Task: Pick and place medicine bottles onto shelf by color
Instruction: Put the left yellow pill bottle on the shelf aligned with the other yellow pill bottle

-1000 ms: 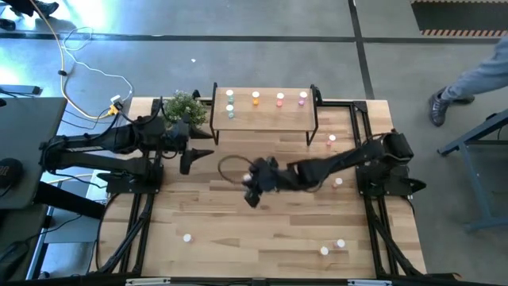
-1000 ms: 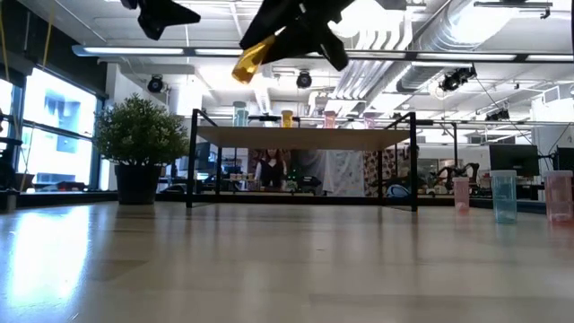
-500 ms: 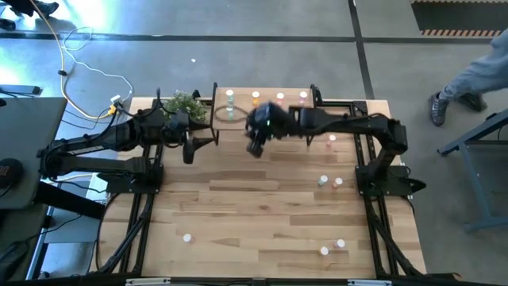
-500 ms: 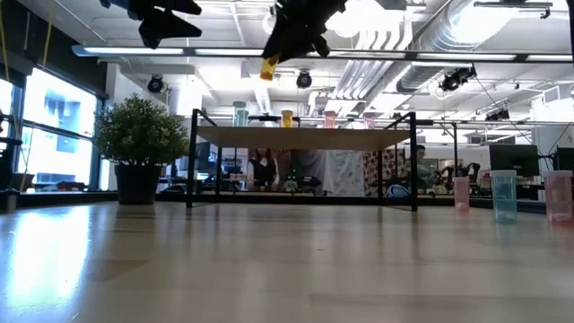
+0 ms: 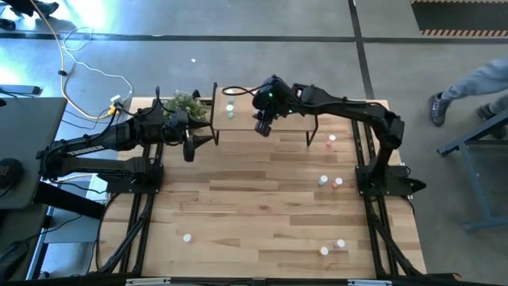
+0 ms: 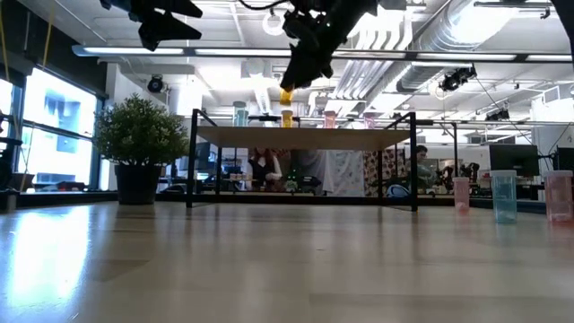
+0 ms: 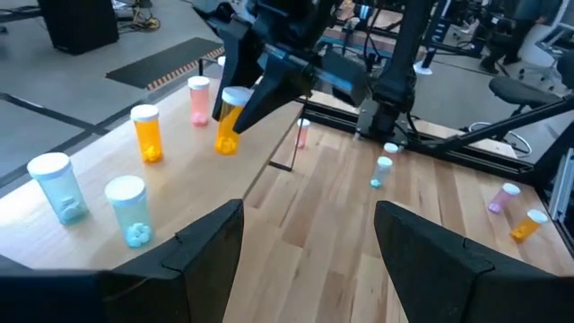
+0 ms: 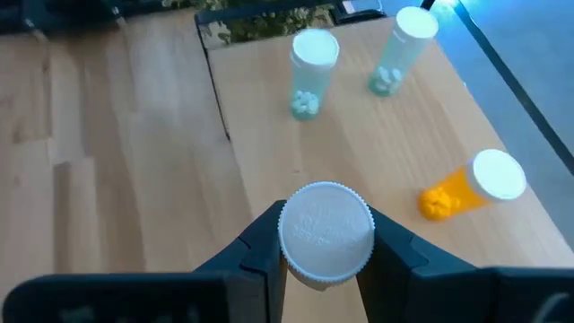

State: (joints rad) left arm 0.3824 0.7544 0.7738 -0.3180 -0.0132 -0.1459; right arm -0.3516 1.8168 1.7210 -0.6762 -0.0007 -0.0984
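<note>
The shelf [image 5: 238,123] stands at the table's far edge. Two pale green bottles [image 8: 309,76], an orange one [image 8: 471,184] and two pink ones [image 7: 199,99] stand on it. My right gripper [image 5: 263,125] is shut on another orange bottle [image 6: 286,94] above the shelf's near part, beside the standing orange bottle [image 7: 148,133]. My left gripper [image 7: 309,242] is open and empty, in the air left of the shelf [image 5: 190,144]. Several more bottles stand on the tabletop at the right [image 5: 322,181] and near the front [image 5: 187,237]. My right gripper pinches the orange bottle between its two fingers [image 8: 265,247], on its sides just below the white cap [image 8: 326,229]. The fingers come from above, slanting down. The bottle hangs cap up, slightly tilted, its orange bottom [image 7: 226,142] clear of the shelf board.
A potted plant [image 5: 184,105] stands at the shelf's left end, close to my left gripper. The shelf's black legs [image 6: 192,161] rise from the table. A person's legs [image 5: 468,83] show on the floor beyond the table's right side.
My right gripper has carried the orange bottle from above the table's middle toward the far edge and over the shelf. The bottle has turned from steeply tilted to nearly upright and has risen a little.
</note>
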